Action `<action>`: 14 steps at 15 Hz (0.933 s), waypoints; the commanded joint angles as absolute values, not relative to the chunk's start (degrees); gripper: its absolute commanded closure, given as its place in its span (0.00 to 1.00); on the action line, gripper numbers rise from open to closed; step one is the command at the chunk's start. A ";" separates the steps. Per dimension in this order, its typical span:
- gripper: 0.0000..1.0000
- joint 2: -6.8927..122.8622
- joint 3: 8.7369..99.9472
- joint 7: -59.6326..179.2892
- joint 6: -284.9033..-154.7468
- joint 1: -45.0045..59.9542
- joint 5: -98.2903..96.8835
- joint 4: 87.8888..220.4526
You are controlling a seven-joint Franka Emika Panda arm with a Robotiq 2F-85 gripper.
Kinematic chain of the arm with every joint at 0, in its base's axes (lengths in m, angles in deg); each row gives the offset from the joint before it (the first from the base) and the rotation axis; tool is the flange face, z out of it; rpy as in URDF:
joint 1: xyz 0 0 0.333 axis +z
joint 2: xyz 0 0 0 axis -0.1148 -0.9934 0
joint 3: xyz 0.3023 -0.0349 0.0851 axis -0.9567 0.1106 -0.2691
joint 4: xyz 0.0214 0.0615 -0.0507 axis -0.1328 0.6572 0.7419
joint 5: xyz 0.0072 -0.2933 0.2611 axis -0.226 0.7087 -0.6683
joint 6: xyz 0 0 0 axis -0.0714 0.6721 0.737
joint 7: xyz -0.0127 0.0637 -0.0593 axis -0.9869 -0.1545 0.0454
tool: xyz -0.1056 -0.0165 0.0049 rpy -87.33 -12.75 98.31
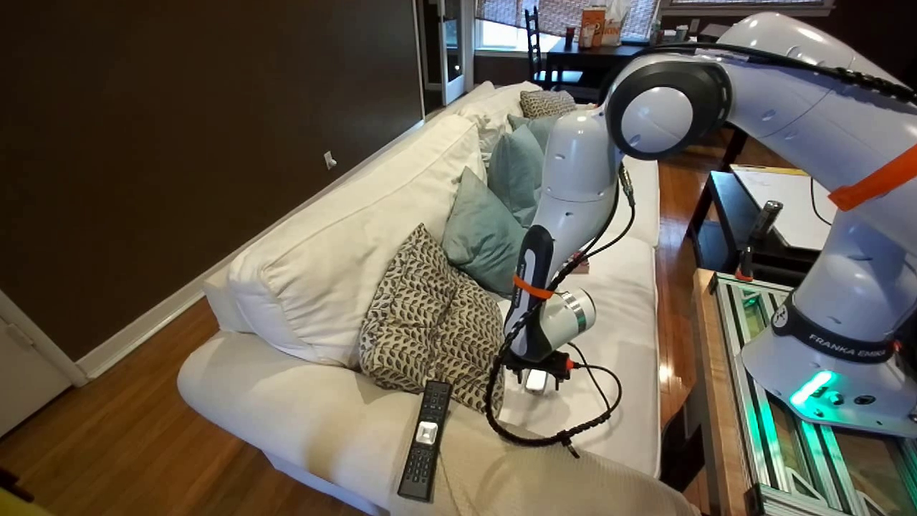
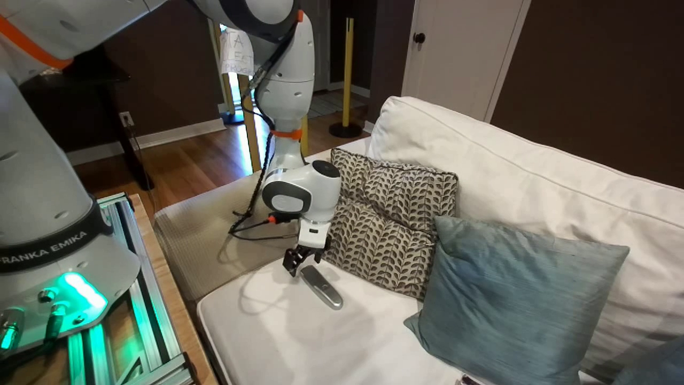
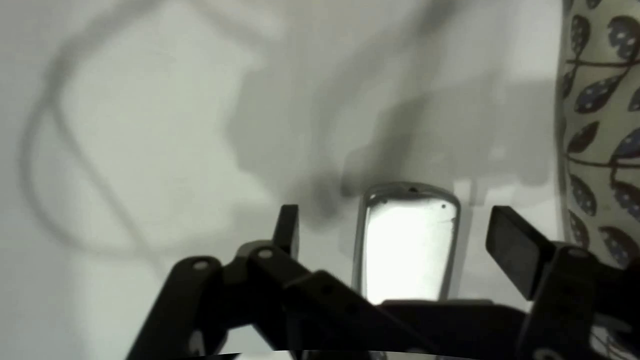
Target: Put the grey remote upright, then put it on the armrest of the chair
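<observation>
Glare between dark fingers (image 3: 517, 247)

In the wrist view, glare whites out the remote (image 3: 407, 245) seen between the fingers; its rim keeps some detail. Beyond their tips, soft grey shadows (image 3: 280, 120) overlap on the seat (image 3: 175, 150), and a blurred loop of shadow curls to their left. The seat looks flat, faintly greenish; the cushion (image 3: 600, 100) right of the fingers shows clearer. In an exterior view, the window (image 1: 500, 36) far behind the fingers is overexposed. In an exterior view, the floor (image 2: 214, 158) behind them gleams. In both exterior views, away from the fingers, walls (image 1: 215, 143) look dark and the base light (image 1: 812, 388) glares green.
</observation>
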State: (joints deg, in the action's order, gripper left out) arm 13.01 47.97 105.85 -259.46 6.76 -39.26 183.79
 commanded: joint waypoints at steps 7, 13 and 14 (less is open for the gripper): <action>0.81 10.76 50.57 108.00 -259.79 8.78 -39.62 181.76; 0.51 11.39 50.19 107.16 -260.82 8.93 -39.30 181.92; 0.45 10.90 49.55 106.45 -260.50 8.04 -39.03 181.15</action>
